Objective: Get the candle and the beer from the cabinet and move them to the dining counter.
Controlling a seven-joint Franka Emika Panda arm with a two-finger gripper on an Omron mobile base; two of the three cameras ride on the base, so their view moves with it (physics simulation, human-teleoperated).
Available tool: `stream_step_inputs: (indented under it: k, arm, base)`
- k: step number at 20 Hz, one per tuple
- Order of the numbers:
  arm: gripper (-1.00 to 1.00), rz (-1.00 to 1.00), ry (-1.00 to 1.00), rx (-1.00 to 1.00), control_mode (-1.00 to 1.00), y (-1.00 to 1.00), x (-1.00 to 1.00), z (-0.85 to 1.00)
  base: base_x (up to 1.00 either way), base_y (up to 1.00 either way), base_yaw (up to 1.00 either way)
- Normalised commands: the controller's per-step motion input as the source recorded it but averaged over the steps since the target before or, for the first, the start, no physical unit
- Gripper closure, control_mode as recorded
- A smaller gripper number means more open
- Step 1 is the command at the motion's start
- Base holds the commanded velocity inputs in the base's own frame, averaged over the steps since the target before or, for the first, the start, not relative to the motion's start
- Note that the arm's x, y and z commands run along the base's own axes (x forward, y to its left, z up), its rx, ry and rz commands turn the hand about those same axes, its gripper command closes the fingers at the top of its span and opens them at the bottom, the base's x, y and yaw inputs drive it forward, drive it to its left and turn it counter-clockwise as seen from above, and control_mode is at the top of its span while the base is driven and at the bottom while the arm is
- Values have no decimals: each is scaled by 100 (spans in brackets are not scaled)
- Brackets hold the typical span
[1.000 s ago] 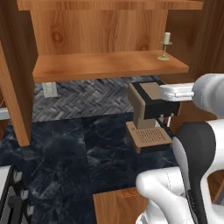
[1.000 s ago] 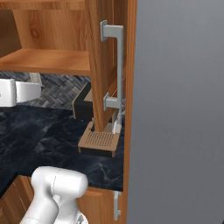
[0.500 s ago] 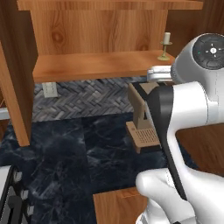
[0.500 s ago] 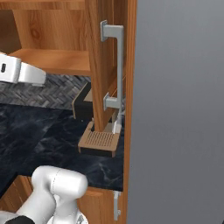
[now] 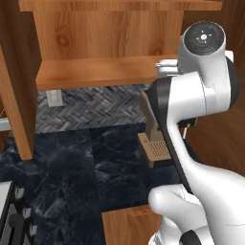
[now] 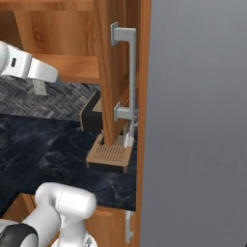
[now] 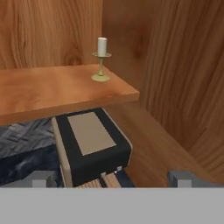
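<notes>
The candle (image 7: 102, 46) is a cream pillar on a small brass holder. It stands upright near the right end of the cabinet's wooden shelf (image 7: 52, 92), close to the inner side wall. My gripper (image 7: 111, 179) is open, its fingertips (image 7: 41, 178) wide apart with nothing between them. It hangs in front of the shelf at about its height, aimed toward the candle from some distance. In the left base view my own arm (image 5: 201, 91) covers the shelf's right end. The cabinet (image 5: 105, 28) stands open. The beer and the dining counter are out of view.
A black and tan coffee machine (image 7: 92, 144) sits under the shelf, right below my hand, on a dark marble counter (image 5: 72, 167). The open right cabinet door (image 6: 108, 72) with its silver bar handle (image 6: 130, 72) juts forward. A herringbone backsplash (image 5: 91, 107) runs behind.
My arm has swung upward: the elbow and upper link rose in front of the shelf and now hide the candle in the left base view. The jaws stayed open.
</notes>
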Motion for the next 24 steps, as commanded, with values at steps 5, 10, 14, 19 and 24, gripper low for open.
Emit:
stream_step_inputs:
  k: [5,10,14,19,24]
  arm:
    - [-100,-7,-5,0,-100,-22,45,0]
    - [-100,0,-21,1,-100,-24,27,-8]
    - [-100,0,-3,7,-100,-32,40,2]
    - [-100,-2,15,5,-100,-19,47,8]
    - [-100,-5,22,0,-100,-6,47,7]
  base:
    - [0,0,0]
    - [0,0,0]
    - [0,0,0]
    - [0,0,0]
    - [0,0,0]
